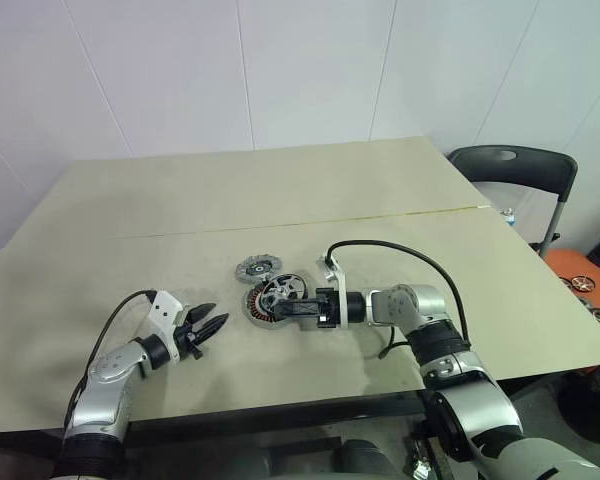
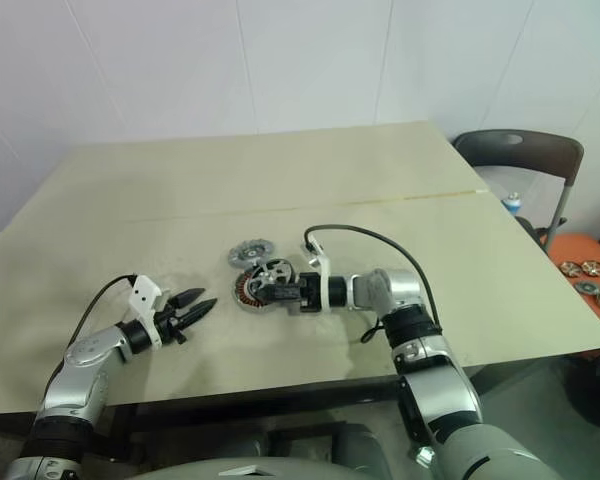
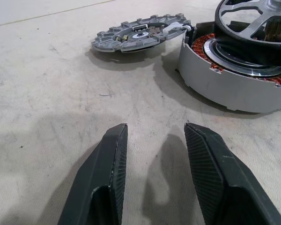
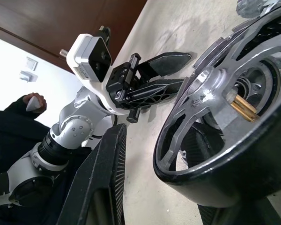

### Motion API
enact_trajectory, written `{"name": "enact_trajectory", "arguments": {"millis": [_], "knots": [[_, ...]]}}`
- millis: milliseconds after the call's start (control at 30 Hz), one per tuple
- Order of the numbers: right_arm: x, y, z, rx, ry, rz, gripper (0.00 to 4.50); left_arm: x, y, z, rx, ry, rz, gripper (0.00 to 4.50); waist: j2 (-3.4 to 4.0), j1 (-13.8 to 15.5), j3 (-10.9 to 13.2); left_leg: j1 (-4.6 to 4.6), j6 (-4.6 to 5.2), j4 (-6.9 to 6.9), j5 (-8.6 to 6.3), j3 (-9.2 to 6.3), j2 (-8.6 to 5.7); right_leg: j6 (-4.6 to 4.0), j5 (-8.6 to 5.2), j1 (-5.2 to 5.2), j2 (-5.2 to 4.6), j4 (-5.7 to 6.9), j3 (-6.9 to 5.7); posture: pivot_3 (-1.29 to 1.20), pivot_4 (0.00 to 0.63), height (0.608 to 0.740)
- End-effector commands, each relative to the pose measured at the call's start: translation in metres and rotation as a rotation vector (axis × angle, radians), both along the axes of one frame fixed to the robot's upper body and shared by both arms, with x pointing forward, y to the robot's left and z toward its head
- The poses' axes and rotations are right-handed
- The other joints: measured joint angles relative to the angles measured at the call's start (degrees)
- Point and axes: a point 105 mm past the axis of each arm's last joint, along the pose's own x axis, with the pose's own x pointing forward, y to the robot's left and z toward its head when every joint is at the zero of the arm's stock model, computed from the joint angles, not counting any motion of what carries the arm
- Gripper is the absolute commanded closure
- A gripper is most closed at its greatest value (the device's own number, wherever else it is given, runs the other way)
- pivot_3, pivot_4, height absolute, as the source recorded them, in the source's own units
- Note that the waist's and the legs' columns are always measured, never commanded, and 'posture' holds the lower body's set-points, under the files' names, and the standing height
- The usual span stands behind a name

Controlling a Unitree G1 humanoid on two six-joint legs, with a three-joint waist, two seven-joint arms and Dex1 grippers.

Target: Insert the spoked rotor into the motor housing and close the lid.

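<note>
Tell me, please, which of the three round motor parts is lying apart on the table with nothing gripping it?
The lid, the grey notched-rim disc. It lies flat beside the motor housing, whereas the spoked rotor rests on the housing at the right gripper's open fingers.

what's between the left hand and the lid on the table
Nothing: in the left wrist view, bare table runs from the open left hand to the lid. The motor housing sits beside the lid, off that line.

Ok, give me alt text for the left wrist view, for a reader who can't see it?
Two black end effector fingers stand apart, empty, over the beige table. Beyond sits the grey motor housing with copper windings, the black spoked rotor above it, and the notched silver-grey lid beside.
</note>
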Motion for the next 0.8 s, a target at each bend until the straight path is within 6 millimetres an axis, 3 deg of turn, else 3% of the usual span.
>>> {"name": "enact_trajectory", "arguments": {"millis": [33,233,400,533,800], "knots": [[0.003,0.006,0.018,0.021,-0.071,0.039,2.53,0.001,-0.004,0.001,-0.002,-0.013,-0.01,2.45,0.0,0.0,0.0,0.0,0.0,0.0,0.0,0.0,0.0,0.0,0.0,0.0,0.0,0.0,0.0,0.0,0.0,0.74],[-0.004,0.004,0.019,0.01,-0.071,0.091,2.53,0.001,-0.005,-0.001,-0.003,-0.009,-0.008,2.45,0.01,0.05,0.01,-0.01,0.0,0.0,0.0,-0.01,0.0,0.0,0.0,0.0,-0.01,0.0,-0.01,0.0,0.0,0.74],[-0.021,0.001,0.037,0.017,-0.077,0.233,2.53,0.003,-0.007,-0.002,-0.006,-0.01,-0.012,2.45,0.06,0.13,0.04,-0.04,0.0,0.01,0.0,-0.02,0.0,0.01,0.0,-0.01,-0.02,-0.03,-0.04,0.0,0.0,0.74],[-0.023,0.003,0.046,-0.008,-0.098,0.288,2.53,0.006,-0.008,-0.001,-0.008,-0.015,-0.013,2.45,0.07,0.15,0.05,-0.04,0.0,0.04,0.0,-0.06,0.0,0.01,-0.01,0.0,-0.02,-0.02,-0.09,0.0,0.0,0.74],[-0.024,0.013,0.04,-0.049,-0.127,0.312,2.53,0.007,-0.01,-0.001,-0.01,-0.021,-0.012,2.45,0.07,0.33,0.04,-0.11,0.0,0.06,0.0,-0.1,-0.01,0.02,-0.01,-0.02,-0.04,-0.06,-0.14,0.0,0.0,0.74]]}}
